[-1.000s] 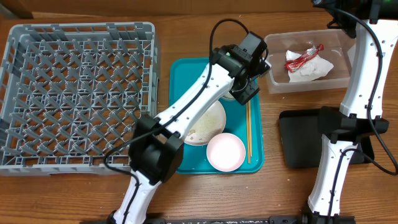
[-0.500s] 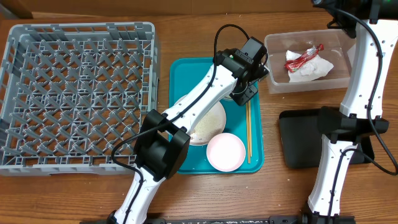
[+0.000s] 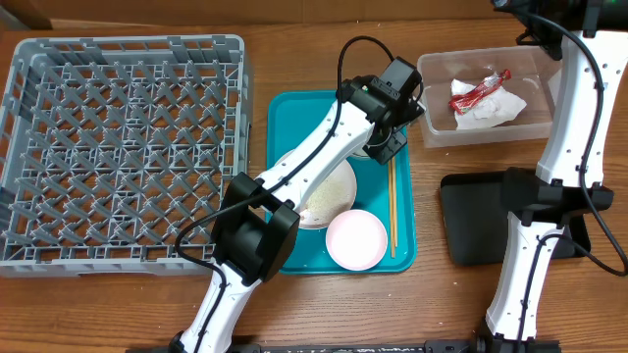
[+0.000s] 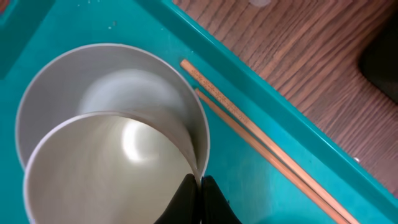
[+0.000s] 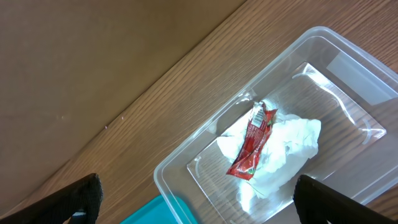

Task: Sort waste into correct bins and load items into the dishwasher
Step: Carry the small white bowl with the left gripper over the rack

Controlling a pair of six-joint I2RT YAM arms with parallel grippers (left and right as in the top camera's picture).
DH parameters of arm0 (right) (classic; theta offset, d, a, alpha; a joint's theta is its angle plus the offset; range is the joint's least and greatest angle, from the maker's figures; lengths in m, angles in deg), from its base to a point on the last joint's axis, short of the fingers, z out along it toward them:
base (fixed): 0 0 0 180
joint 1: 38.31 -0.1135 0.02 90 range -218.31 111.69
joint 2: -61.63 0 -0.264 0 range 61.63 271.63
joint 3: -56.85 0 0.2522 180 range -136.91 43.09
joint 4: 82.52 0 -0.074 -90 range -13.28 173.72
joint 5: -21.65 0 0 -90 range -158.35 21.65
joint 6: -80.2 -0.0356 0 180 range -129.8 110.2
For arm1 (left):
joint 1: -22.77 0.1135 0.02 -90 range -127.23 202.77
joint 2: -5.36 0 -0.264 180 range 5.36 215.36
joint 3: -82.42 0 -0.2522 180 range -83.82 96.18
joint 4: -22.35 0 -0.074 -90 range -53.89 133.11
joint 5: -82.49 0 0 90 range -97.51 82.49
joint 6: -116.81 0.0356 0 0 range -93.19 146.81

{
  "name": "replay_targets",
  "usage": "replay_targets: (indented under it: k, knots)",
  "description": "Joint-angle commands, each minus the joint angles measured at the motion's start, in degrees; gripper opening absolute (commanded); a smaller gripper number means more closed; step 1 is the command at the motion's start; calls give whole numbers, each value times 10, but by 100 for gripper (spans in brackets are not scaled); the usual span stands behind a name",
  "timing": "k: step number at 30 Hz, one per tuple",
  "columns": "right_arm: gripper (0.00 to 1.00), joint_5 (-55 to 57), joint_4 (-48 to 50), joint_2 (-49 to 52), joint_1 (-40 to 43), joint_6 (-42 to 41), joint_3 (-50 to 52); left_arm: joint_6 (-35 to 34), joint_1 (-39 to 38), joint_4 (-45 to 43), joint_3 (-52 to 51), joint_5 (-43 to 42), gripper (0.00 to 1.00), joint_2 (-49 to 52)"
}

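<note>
1. Since the earlier frame, the left gripper [image 4: 199, 186] is found closed. Its jaws, apart a second ago, are now pinched on the rim of the paler vessel within the grey metal bowl [image 4: 180, 106].
2. Over the same interval the left arm's elbow is shifted slightly toward the teal tray [image 3: 294, 118]. The wrist is kept over that tray's far right corner, where the bowl stands.
3. Nothing else is displaced. The plate [image 3: 329, 201] with its pale crumbs, the smaller pale bowl [image 3: 355, 239] and the chopsticks [image 3: 392, 206] are found on the teal tray as before.
4. A paler round form is seen within the metal bowl in the left wrist view. It is a second vessel, not the bowl's own sheen.
5. The right gripper [image 5: 196, 193] is unchanged, with its jaws spread wide and nothing held. It hangs above the clear tub [image 3: 432, 132], in which the napkin [image 3: 496, 110] and the red wrapper [image 3: 479, 91] lie.
6. The grasp is judged to be made but the lift not begun, since the paler vessel is not seen raised from the teal tray.
7. No item is yet seen in the dish rack [image 3: 128, 147], which stands well apart to the left on the bench [image 3: 118, 304]. Loading is therefore judged to be only starting, and a carry across the teal tray is called for next.
</note>
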Motion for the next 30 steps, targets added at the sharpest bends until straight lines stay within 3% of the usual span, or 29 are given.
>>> replay_targets:
  k: [1, 7, 10, 16, 23, 30]
  knots:
    - [100, 0, 3, -12, 2, -3, -7, -30, 4, 12, 56, 2, 4, 0]
    - [100, 0, 3, -12, 2, -3, -7, -103, 50, 94, 185, 72, 4, 0]
    - [100, 0, 3, -12, 2, -3, -7, -132, 92, 145, 259, 48, 4, 0]
    - [100, 0, 3, -12, 2, -3, -7, -147, 231, 225, 368, -160, 4, 0]
    - [100, 0, 3, -12, 2, -3, -7, -119, 444, 268, 362, -457, 4, 5]
    - [100, 0, 3, -12, 2, -3, -7, -73, 565, 314, 327, -532, 4, 6]
